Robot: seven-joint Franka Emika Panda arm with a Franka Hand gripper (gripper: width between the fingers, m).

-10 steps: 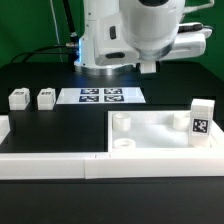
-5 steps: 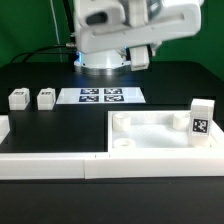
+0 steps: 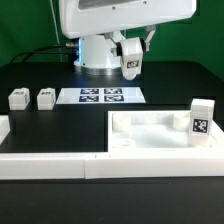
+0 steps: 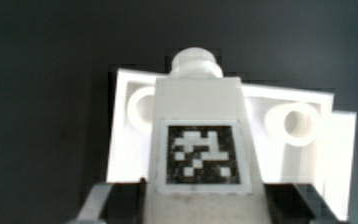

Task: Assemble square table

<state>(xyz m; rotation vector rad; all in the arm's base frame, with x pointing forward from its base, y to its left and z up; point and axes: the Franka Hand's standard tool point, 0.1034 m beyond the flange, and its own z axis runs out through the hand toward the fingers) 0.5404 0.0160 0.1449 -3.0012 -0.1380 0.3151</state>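
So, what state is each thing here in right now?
Tool: raised, shut on small white tagged plastic leg.
Large white square plastic slab: lying flat, sockets up.
Corner leg: standing upright at slab's corner.
Two loose legs: lying side by side, untouched.

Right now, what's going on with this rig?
The arm's claw is shut on one white tagged leg, the held leg, and holds it in the air over the square tabletop. A second leg stands upright at the tabletop's corner on the exterior view's right. A third leg and a fourth leg sit loose on the black table, beside the marker board.
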